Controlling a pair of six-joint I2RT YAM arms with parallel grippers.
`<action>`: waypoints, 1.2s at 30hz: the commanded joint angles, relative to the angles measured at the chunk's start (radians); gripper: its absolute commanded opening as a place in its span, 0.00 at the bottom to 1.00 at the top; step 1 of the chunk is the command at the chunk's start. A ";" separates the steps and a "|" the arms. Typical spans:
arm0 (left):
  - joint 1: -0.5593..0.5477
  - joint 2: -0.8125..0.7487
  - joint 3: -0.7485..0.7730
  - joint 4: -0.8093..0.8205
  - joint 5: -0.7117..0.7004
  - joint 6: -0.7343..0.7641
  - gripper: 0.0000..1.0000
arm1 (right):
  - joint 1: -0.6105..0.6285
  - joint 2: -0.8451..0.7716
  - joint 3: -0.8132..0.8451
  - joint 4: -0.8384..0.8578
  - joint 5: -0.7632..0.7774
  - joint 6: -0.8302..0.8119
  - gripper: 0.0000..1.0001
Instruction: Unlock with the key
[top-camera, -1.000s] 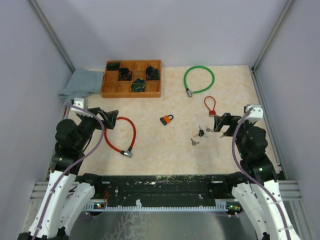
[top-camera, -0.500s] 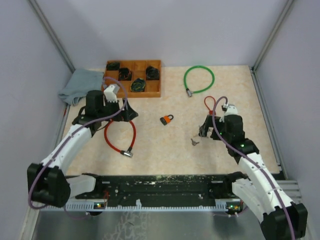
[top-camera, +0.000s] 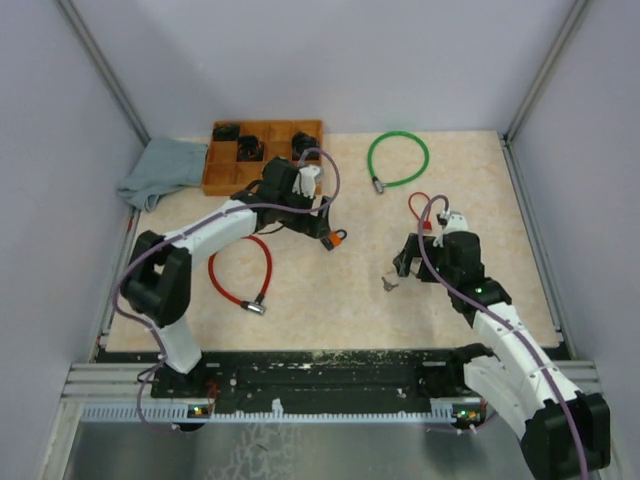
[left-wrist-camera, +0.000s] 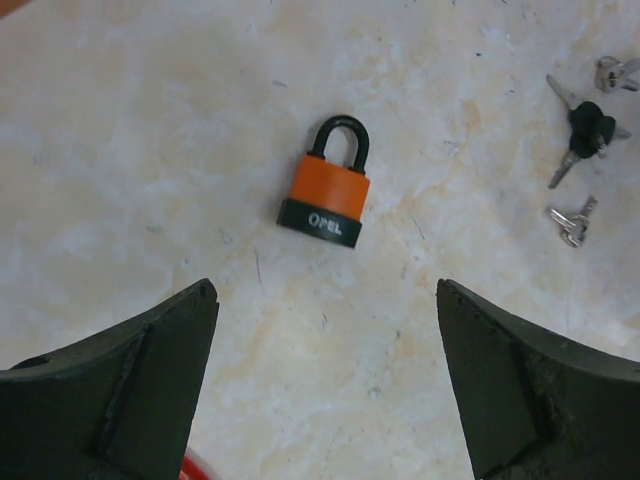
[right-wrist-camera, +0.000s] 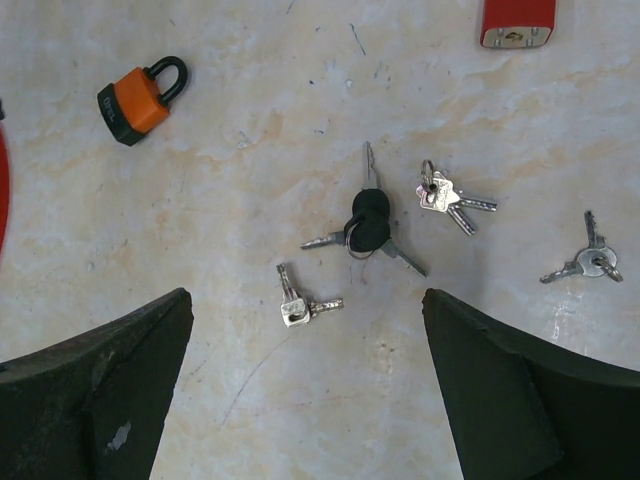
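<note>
**Two grippers spread wide, one at the padlock, one at the keys**

The left gripper (left-wrist-camera: 325, 290) is over the table (top-camera: 330, 310). Its fingers are spread wide and nothing is between them. The orange padlock (left-wrist-camera: 325, 200) lies flat just past the fingertips, in the middle of the left wrist view. Its black loop points up in the frame. In the top view the padlock is near the middle of the table.

The right gripper (right-wrist-camera: 305, 295) is spread wide too and holds nothing. Keys lie on the table in front of it. The black keys (right-wrist-camera: 368, 228) are in the middle of the right wrist view. The small keys (right-wrist-camera: 300, 305) show between the fingers, lower in the frame. Two more silver bunches (right-wrist-camera: 450, 200) lie to the right. A red lock (right-wrist-camera: 517, 22) sits at the top edge.

In the top view a red cable (top-camera: 240, 275) lies at the left and a green cable (top-camera: 397, 158) at the upper middle. A tray (top-camera: 230, 187) and a cloth (top-camera: 160, 170) are at the upper left.
</note>
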 joint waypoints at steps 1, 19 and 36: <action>-0.059 0.149 0.175 -0.117 -0.144 0.177 0.94 | -0.007 -0.003 -0.008 0.066 -0.019 0.000 0.98; -0.135 0.438 0.464 -0.286 -0.112 0.490 0.84 | -0.004 0.003 -0.034 0.109 -0.049 0.012 0.98; -0.199 0.464 0.469 -0.312 -0.334 0.288 0.56 | 0.045 0.059 -0.036 0.121 -0.019 0.011 0.98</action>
